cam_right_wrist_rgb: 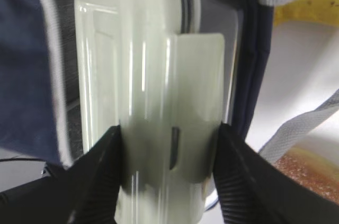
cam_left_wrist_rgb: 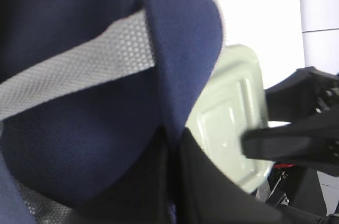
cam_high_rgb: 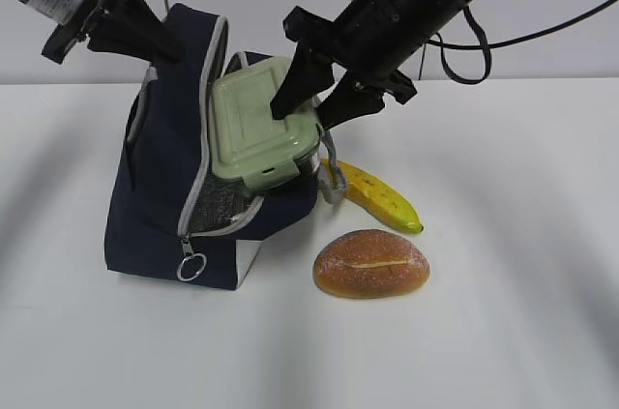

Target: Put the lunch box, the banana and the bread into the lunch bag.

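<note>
The navy lunch bag (cam_high_rgb: 160, 206) stands open at the left. My left gripper (cam_high_rgb: 166, 44) is shut on its raised top flap, pinching the fabric (cam_left_wrist_rgb: 175, 181). The lunch box (cam_high_rgb: 259, 129), clear with a sage-green lid, is tilted in the bag's mouth, partly inside. My right gripper (cam_high_rgb: 317, 104) is shut on it, with a finger on each side (cam_right_wrist_rgb: 167, 150). The lid (cam_left_wrist_rgb: 233, 123) also shows past the flap in the left wrist view. The banana (cam_high_rgb: 382, 198) lies on the table right of the bag. The bread (cam_high_rgb: 371, 264) lies in front of it.
A grey strap handle (cam_high_rgb: 332, 182) hangs off the bag's right side next to the banana. The zipper's ring pull (cam_high_rgb: 191, 265) dangles at the bag's front. The white table (cam_high_rgb: 522, 312) stretches to the right and front. A black cable (cam_high_rgb: 464, 51) trails behind the right arm.
</note>
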`<state>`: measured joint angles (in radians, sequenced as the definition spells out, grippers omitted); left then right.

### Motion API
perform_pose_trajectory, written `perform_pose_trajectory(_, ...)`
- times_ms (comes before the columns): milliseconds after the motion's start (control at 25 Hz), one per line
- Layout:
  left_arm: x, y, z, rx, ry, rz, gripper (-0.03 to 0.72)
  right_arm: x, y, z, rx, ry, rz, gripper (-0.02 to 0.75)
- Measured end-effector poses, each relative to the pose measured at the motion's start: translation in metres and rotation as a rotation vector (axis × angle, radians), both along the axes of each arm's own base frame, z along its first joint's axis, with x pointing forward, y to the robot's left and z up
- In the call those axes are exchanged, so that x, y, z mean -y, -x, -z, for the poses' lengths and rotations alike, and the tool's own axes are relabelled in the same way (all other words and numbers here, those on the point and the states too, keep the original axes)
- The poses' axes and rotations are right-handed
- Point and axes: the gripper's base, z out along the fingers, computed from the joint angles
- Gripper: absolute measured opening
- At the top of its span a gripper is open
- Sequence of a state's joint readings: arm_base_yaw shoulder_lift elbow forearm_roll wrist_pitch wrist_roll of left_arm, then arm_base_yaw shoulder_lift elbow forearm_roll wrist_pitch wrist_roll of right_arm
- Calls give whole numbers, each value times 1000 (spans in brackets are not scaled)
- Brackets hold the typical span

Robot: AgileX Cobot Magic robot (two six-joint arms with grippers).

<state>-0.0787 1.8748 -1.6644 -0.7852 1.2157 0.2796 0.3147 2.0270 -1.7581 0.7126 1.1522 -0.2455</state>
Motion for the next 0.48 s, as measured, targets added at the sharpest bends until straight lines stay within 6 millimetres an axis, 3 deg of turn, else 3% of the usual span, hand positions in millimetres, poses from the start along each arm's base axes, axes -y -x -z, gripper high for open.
perform_pose_trajectory(320, 0, 0, 0, -1, 2, 0, -1, -29, -8, 1, 44, -11, 30, 368)
perform_pose_trajectory(480, 0, 0, 0, -1, 2, 0, -1, -45, -10, 12, 24, -12, 24, 368)
